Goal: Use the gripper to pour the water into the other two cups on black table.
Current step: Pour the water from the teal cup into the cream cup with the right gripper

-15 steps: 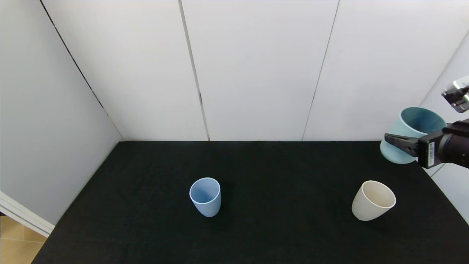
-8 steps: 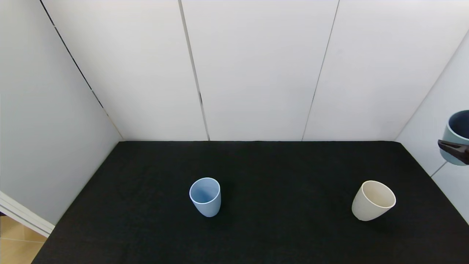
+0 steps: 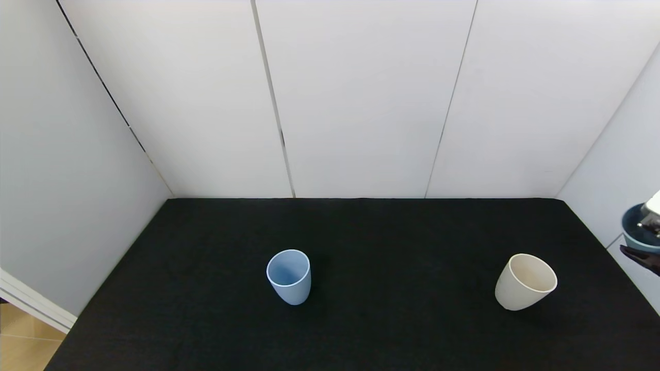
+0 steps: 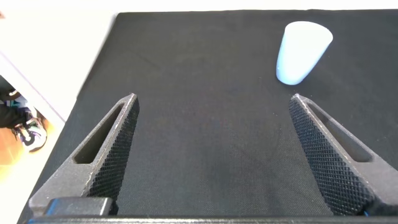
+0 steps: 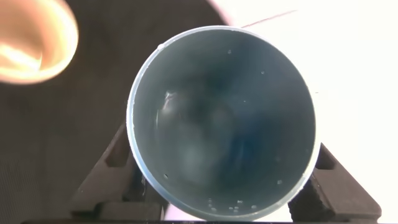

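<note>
The light blue cup (image 3: pixel 289 276) stands upright left of the middle of the black table (image 3: pixel 392 242); it also shows in the left wrist view (image 4: pixel 302 51). The cream-white cup (image 3: pixel 526 282) stands at the right and shows in the right wrist view (image 5: pixel 31 38). My right gripper (image 3: pixel 647 257) is at the far right edge, shut on a teal-green cup (image 3: pixel 638 231), held upright. In the right wrist view I look into the teal-green cup (image 5: pixel 222 121), with droplets and faint glints of water (image 5: pixel 186 155) inside. My left gripper (image 4: pixel 214 102) is open and empty above the table.
White wall panels close the table at the back and on both sides. A strip of wooden floor (image 3: pixel 20 340) shows past the table's left front corner.
My right gripper has carried the teal-green cup rightward and down, from near the back right of the table to the right edge of view. The other two cups have not moved.
</note>
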You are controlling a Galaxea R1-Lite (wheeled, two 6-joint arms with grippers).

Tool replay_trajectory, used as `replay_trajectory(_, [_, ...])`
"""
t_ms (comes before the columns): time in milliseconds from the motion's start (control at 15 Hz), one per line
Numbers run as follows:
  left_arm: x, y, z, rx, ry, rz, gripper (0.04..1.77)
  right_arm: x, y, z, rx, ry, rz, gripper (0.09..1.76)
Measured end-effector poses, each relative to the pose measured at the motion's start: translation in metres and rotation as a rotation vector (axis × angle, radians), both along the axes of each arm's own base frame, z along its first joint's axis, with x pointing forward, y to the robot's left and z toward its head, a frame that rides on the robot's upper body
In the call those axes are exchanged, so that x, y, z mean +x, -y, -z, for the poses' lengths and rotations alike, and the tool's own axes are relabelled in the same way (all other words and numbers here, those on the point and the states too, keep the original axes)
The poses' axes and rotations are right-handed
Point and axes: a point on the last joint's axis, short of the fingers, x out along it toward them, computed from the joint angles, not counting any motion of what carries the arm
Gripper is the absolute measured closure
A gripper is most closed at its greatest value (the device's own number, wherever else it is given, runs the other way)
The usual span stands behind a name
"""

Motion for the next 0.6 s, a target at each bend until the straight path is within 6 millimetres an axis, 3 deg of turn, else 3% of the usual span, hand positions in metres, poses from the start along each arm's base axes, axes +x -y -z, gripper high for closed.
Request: replay_trajectory(600, [0.0,0.0,0.0,0.0,0.0,0.0,0.09,0.011,-0.017,0.03,-0.09,-0.14,-0.156,0.64])
